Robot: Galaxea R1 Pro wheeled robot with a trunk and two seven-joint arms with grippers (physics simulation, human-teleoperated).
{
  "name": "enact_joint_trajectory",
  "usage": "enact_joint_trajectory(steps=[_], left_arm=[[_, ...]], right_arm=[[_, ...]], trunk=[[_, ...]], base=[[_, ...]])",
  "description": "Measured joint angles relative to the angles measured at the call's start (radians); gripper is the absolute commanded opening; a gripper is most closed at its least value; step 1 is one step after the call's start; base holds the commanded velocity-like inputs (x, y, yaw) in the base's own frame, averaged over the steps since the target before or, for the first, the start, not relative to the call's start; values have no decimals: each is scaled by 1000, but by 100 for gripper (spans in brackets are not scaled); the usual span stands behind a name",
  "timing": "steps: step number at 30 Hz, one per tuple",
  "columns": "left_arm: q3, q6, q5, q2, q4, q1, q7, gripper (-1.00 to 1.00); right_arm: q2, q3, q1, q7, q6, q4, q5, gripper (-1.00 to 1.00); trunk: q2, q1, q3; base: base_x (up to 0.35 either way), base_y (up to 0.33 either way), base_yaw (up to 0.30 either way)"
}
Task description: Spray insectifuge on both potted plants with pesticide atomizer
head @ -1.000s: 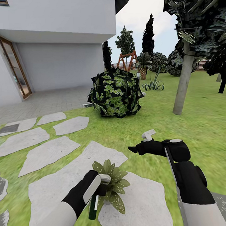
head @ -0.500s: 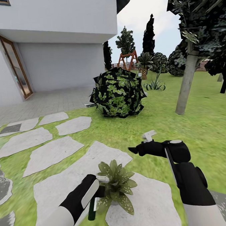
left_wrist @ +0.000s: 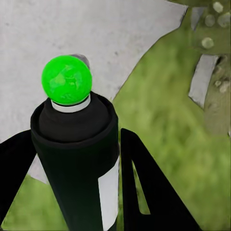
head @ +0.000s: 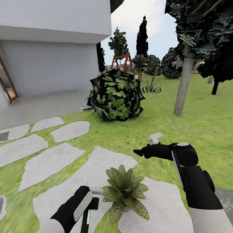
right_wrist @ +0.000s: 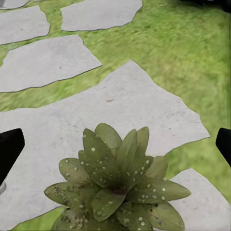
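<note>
The pesticide atomizer (head: 84, 222) hangs tilted with its green base down, and my left gripper (head: 89, 205) is shut on its black body. Its black head (head: 97, 191) points toward a potted plant (head: 126, 191), a white-speckled rosette standing on a large stepping stone (head: 155, 210) just right of the atomizer. In the left wrist view the atomizer's green base (left_wrist: 66, 80) sits between both fingers (left_wrist: 144, 187). My right gripper (head: 138, 152) is open, hovering over the lawn beyond the plant. The right wrist view looks down on the plant (right_wrist: 115, 190), with the fingers (right_wrist: 9, 149) wide apart.
A big dark round bush (head: 116, 96) stands ahead on the lawn. A tree trunk (head: 181, 81) rises at the right, and a spiky agave (head: 151, 87) grows behind. Flat stepping stones (head: 47, 162) run left toward the house wall and a brown door (head: 2, 77).
The head view has shifted a little. My left gripper has drawn back and down with the atomizer, away from the plant's leaves. The right arm holds its pose.
</note>
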Motion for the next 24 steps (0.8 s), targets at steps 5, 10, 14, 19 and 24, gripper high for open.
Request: enact_joint_trajectory(steps=[5, 10, 14, 19, 24], left_arm=[[-3, -9, 1, -2, 0, 0, -3, -100], [-3, -10, -1, -2, 0, 0, -1, -100], [-3, -10, 0, -4, 1, 0, -3, -100], [-3, -11, 1, -6, 1, 0, -3, -100], [-3, -12, 0, -6, 1, 0, -3, -100]], right_arm=[[-1, -27, -9, 0, 0, 0, 0, 100], [4, -34, -10, 0, 1, 0, 0, 100], [2, -34, -10, 0, 1, 0, 0, 100], [0, -34, -10, 0, 1, 0, 0, 100], [-1, -35, -11, 0, 1, 0, 0, 100]], trunk=[[0, 0, 0], [0, 0, 0], [0, 0, 0], [0, 0, 0], [0, 0, 0]], base=[[146, 320, -278], [25, 336, -278], [1, 342, -278], [0, 344, -278], [0, 345, -278]])
